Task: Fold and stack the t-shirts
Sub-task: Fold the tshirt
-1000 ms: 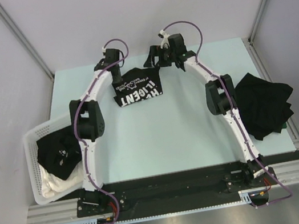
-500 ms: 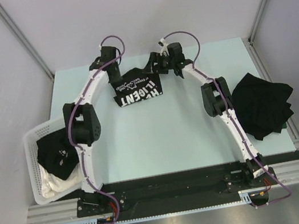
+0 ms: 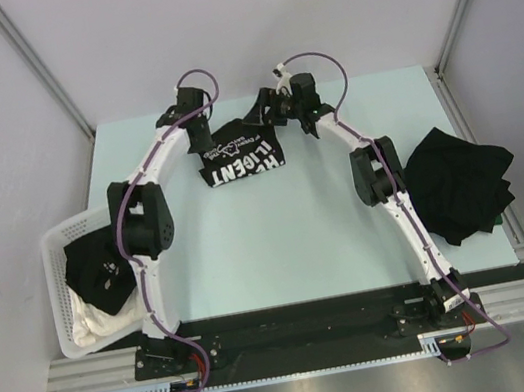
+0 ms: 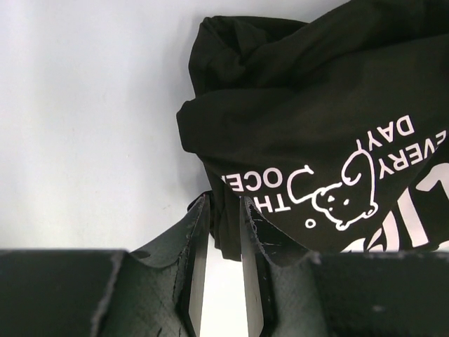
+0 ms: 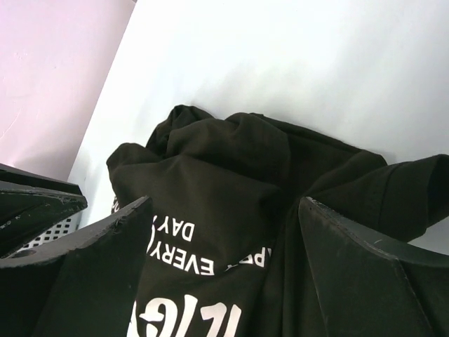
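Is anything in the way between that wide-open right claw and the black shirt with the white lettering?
Nothing visible. The right gripper hangs open right over the shirt, and nothing shows between them. The left gripper hovers over the shirt's other edge, clear of that path.

Black t-shirt with white lettering (image 3: 240, 156), crumpled at far middle of the worktop (image 3: 281, 243), pile of black t-shirts (image 3: 457, 180) at right edge, another black t-shirt (image 3: 100, 268) inside the basket (image 3: 53, 255) at left
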Controlling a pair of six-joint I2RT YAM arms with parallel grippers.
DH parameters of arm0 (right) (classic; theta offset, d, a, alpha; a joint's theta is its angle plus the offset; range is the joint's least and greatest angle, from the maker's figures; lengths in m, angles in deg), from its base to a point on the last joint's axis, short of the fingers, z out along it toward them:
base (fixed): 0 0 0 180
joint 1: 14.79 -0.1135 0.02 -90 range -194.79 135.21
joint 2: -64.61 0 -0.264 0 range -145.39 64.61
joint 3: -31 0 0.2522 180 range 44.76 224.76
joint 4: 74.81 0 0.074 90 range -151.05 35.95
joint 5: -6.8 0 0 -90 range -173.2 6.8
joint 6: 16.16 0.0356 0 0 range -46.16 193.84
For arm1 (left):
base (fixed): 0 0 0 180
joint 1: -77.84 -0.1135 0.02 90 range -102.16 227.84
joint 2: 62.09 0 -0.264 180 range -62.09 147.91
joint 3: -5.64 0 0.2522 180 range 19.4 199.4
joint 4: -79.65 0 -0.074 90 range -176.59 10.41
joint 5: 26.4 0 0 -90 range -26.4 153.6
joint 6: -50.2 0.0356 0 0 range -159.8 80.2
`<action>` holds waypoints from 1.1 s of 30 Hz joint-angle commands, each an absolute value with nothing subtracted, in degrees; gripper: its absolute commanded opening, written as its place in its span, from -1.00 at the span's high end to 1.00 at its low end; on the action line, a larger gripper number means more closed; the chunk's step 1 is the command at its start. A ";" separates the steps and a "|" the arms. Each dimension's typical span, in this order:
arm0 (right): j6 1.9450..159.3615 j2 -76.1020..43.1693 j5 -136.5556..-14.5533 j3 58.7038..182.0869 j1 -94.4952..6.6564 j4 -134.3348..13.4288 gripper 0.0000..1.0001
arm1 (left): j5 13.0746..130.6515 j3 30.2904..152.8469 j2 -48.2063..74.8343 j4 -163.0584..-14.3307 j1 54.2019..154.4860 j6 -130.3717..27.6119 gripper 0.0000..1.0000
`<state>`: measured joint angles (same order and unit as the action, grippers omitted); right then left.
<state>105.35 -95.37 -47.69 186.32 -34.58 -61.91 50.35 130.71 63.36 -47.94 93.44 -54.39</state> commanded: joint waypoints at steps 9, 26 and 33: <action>105.21 -94.90 -46.37 189.16 -34.39 -64.65 -0.76 | 51.03 131.02 59.99 -49.24 92.96 -55.27 0.43; 107.15 -97.01 -45.67 189.60 -35.18 -66.23 -0.59 | 50.77 131.81 60.69 -49.06 92.96 -54.30 0.42; 108.29 -97.81 -45.40 190.04 -35.27 -66.94 -0.30 | 50.42 132.08 60.78 -48.80 93.05 -53.86 0.43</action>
